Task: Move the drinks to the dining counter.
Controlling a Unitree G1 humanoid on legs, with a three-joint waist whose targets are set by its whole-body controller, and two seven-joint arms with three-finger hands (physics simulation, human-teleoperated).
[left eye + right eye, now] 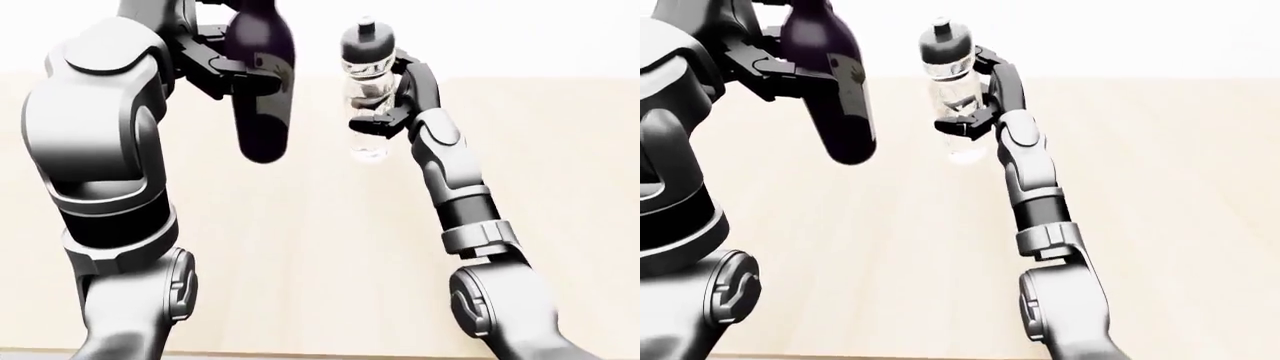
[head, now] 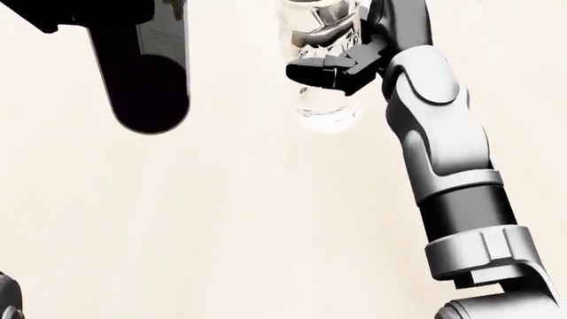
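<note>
A dark purple wine bottle [image 1: 262, 112] hangs tilted in the air at the upper left of the left-eye view, with my left hand [image 1: 232, 69] shut on its upper body. To its right a clear water bottle [image 1: 368, 97] with a dark cap is held upright, and my right hand [image 1: 388, 112] is shut on its middle. Both bottles hover above a pale wooden surface [image 1: 330, 247]. In the head view the wine bottle's base [image 2: 146, 86] and the water bottle's bottom [image 2: 328, 109] show near the top edge.
The pale wood surface [image 1: 1160, 225] fills all views below the arms. A white wall band [image 1: 1120, 37] runs along the top of the eye views. My right forearm [image 2: 452, 173] stretches up through the right half of the head view.
</note>
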